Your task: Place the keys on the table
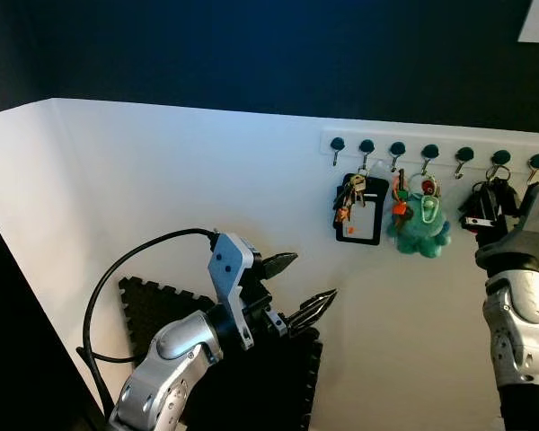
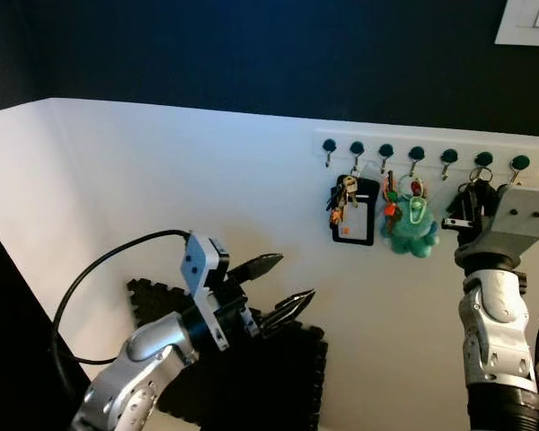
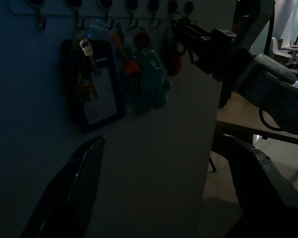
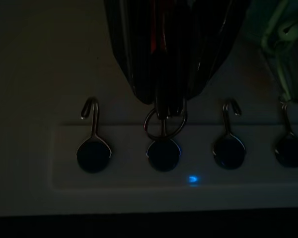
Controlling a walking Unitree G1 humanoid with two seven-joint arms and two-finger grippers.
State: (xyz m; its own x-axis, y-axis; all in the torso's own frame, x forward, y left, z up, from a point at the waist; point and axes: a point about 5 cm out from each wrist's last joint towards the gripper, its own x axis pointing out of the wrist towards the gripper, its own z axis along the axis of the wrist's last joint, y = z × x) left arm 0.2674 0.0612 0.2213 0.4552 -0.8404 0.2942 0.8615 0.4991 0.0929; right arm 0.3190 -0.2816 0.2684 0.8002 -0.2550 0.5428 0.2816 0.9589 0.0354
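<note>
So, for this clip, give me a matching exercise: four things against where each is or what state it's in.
Things:
1. teal plush octopus keychain
2. black card holder with keys
3. left hand
4. right hand

States:
A. open, away from the hooks, in front of the black foam mat
B. at the dark key bunch near the rack's right end
C. hanging left of the plush
D. hanging mid-rack

Pairs: 1-D, 2-C, 3-A, 4-B

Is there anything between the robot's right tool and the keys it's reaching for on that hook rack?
Nothing visible. The right tool is already at the black key bunch, whose ring hangs on its hook. The green plush keychain hangs beside it, not between.
</note>
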